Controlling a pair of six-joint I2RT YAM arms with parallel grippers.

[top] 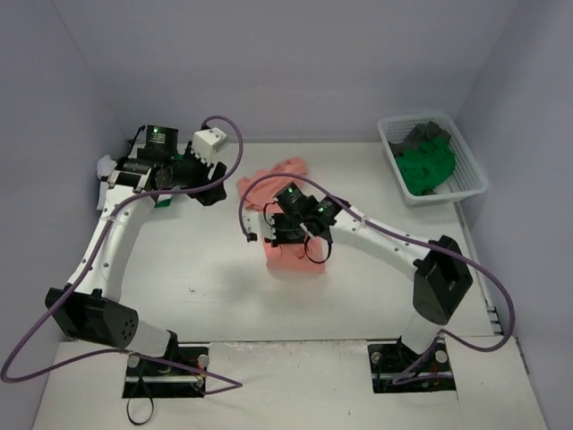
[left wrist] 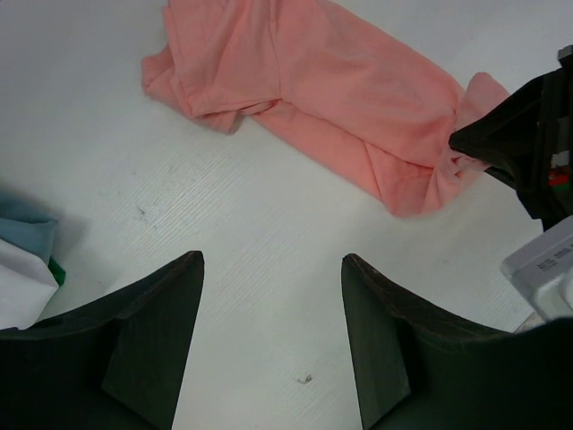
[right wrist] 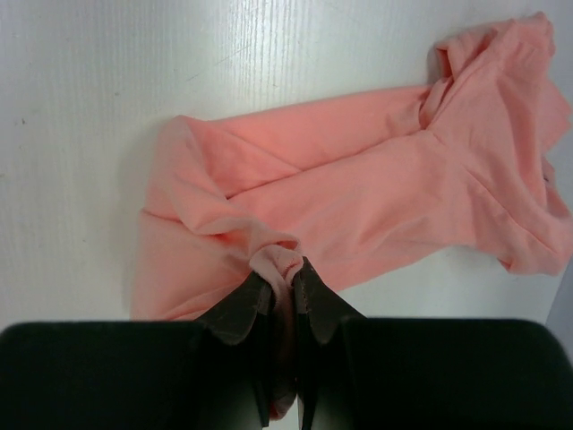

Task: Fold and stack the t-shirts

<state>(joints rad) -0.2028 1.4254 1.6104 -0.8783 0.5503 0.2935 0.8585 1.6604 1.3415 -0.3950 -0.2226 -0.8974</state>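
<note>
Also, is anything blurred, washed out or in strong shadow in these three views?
Top external view: even soft light, only a faint shadow beside the salmon t-shirt. Left wrist view: the open left end effector is dark, little detail; the cloth sharp. Right wrist view: the table is nearly washed out.

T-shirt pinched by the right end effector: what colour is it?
The t-shirt is salmon pink, clearest in the right wrist view.

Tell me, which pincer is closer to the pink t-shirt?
Right. The right pincer is shut on a fold of the pink t-shirt; the left pincer hangs open over the table beside it.
</note>
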